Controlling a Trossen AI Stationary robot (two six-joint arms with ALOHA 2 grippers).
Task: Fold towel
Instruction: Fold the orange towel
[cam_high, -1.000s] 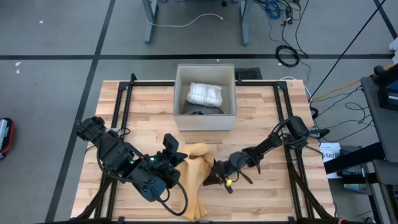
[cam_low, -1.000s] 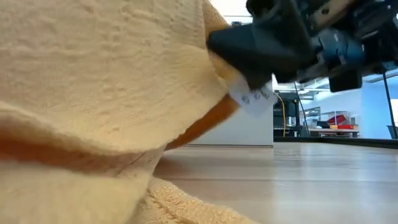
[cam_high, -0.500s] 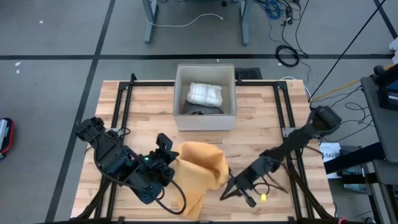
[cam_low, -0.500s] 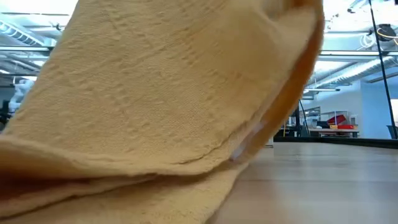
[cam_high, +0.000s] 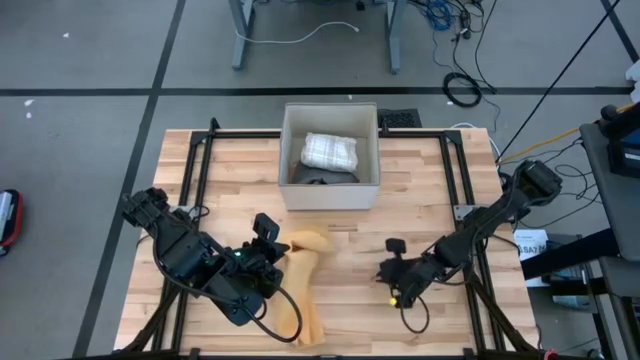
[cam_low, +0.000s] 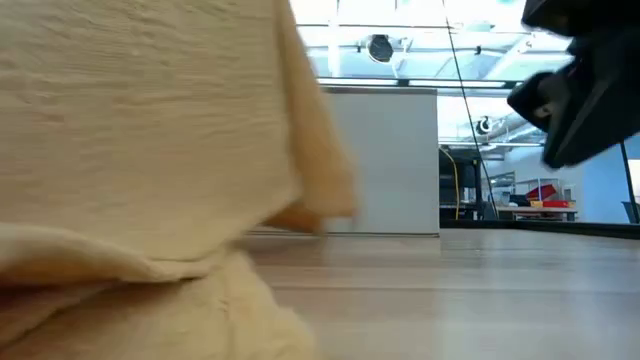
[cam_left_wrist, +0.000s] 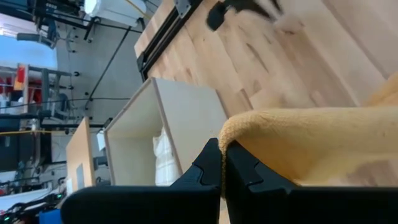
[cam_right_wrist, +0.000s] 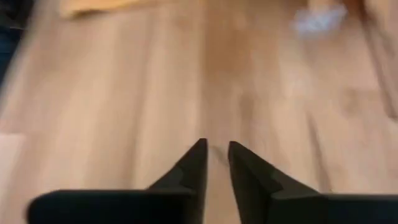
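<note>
The left gripper (cam_left_wrist: 222, 163) has its jaws pinched tight on the edge of the yellow towel (cam_high: 300, 275), a fold of cloth caught right between the two dark fingers (cam_left_wrist: 202, 171), while the right gripper (cam_right_wrist: 213, 163) is holding nothing at all, its jaws only a narrow crack apart over bare wood. The towel sits bunched in a narrow strip at the front of the table (cam_high: 420, 200), on the left arm's side, one end lifted up at the left gripper and the rest trailing toward the table's front edge. The right gripper (cam_high: 392, 272) hangs low over the boards, well apart from the cloth. Behind them, the open box (cam_high: 292, 150) holds a pale checked cloth (cam_high: 330, 150). To my eye the fold is only partway: the towel is gathered up rather than laid flat. Next, the right arm would need to open wider, come back across to a free corner, and take hold so the two can spread the cloth before folding it over.
</note>
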